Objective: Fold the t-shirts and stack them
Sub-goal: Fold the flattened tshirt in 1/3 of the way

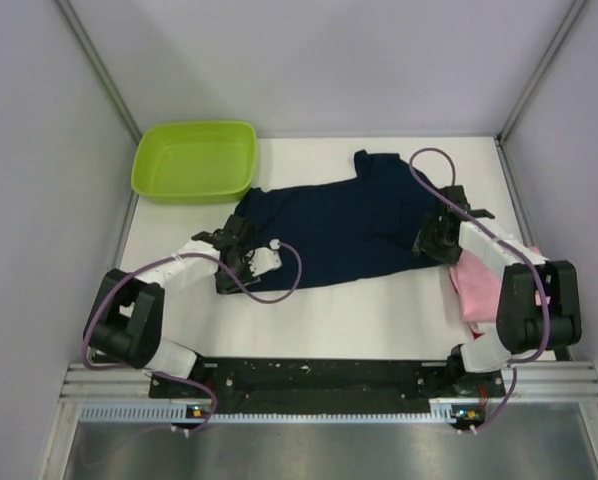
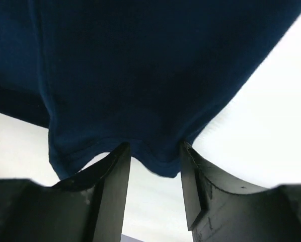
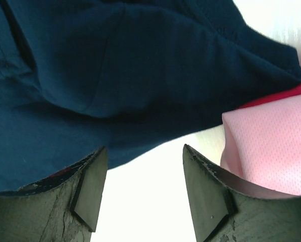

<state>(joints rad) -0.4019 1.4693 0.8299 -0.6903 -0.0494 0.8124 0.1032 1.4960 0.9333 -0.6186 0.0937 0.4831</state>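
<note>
One navy t-shirt lies in the middle of the table. One pink t-shirt and one red t-shirt are by the right edge. One green tub is in the far left corner. The left gripper and right gripper are both spread apart, holding nothing.

black-and-white arms carry purple cables and dark, wedge-shaped end effector fingers.

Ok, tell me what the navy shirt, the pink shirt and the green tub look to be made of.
Navy shirt: soft matte knit cloth, likely cotton; it wrinkles and has a stitched hem. Pink shirt: thin mesh-like fabric, perhaps synthetic; tiny holes show. Green tub: smooth, slightly glossy, probably moulded plastic.
</note>
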